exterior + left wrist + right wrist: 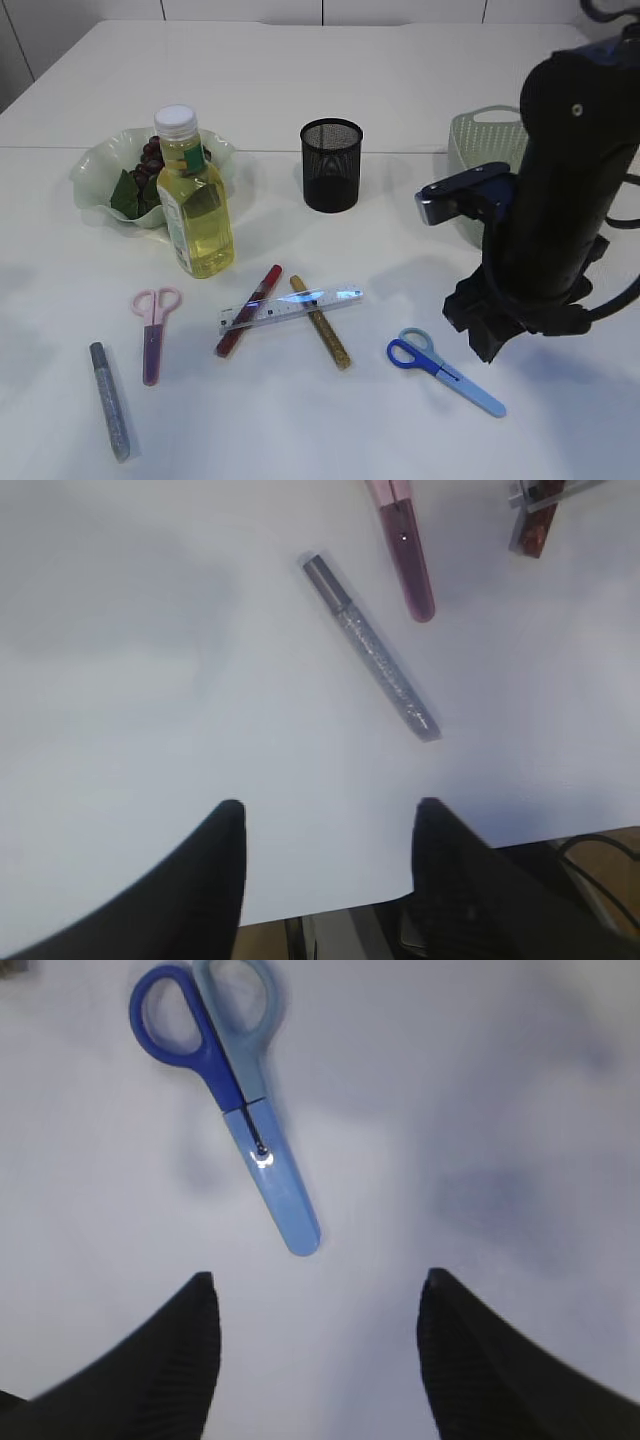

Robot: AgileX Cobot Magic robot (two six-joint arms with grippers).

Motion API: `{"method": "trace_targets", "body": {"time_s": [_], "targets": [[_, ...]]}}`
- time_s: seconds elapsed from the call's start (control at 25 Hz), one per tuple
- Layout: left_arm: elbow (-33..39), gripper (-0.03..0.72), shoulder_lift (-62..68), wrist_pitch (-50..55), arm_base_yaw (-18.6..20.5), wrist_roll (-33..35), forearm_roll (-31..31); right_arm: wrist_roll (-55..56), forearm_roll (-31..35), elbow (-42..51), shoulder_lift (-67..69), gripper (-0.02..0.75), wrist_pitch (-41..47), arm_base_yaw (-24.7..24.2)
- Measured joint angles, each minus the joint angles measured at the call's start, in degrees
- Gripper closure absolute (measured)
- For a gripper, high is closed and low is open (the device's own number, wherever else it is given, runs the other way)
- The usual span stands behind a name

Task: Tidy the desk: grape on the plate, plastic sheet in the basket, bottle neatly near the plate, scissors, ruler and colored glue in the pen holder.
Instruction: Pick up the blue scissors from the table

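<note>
Scissors, ruler and glue sticks all lie loose on the table (400,80), so most of the tidying looks undone. Nearest, at the lower left of the exterior view, is the silver glitter glue (110,402), alone and well apart from the rest. The left wrist view shows it beyond the left end effector (328,825), whose fingers are spread with nothing between them. At the lower right lie the blue scissors (445,370), blades closed, just beside the right arm; the right end effector (318,1295) hovers over them, released and empty, so picking them up seems the step in hand.

Further up, toward the middle, the pink scissors (153,330) lie left of a small pile: the clear ruler (292,308) rests across the red glue (248,310) and the gold glue (320,322). Behind them stands the bottle (195,200) of yellow liquid, upright and just in front of the plate (95,175); that part may already count as done. Its label is turned aside and I cannot read any writing or brand.

Farthest back, grapes (150,160) sit on the plate with green leaves. The black mesh pen holder (331,165) looks empty. The basket (480,140) at the upper right is partly hidden by the arm; no plastic sheet shows anywhere.
</note>
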Motion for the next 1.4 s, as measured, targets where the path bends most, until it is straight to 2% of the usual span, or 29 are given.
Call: {"method": "trace_targets", "body": {"time_s": [0.16,0.4,0.88,1.4], "targets": [[0.0,0.319,0.0,-0.3,0.0,0.0,-1.1,-3.9,1.3,-0.1,3.8,0.290,-1.0,0.0],[0.0,0.332,0.0,-0.6,0.0,0.0,-1.3,-12.0,8.2,-0.4,6.6,0.300,-5.4,0.0],[0.0,0.330,0.0,-1.1,0.0,0.0,-1.3,-14.4,8.0,-5.3,12.9,0.301,-6.7,0.0],[0.0,0.330,0.0,-1.2,0.0,0.0,-1.3,-15.6,7.5,-5.7,16.5,0.301,-8.5,0.0]]}}
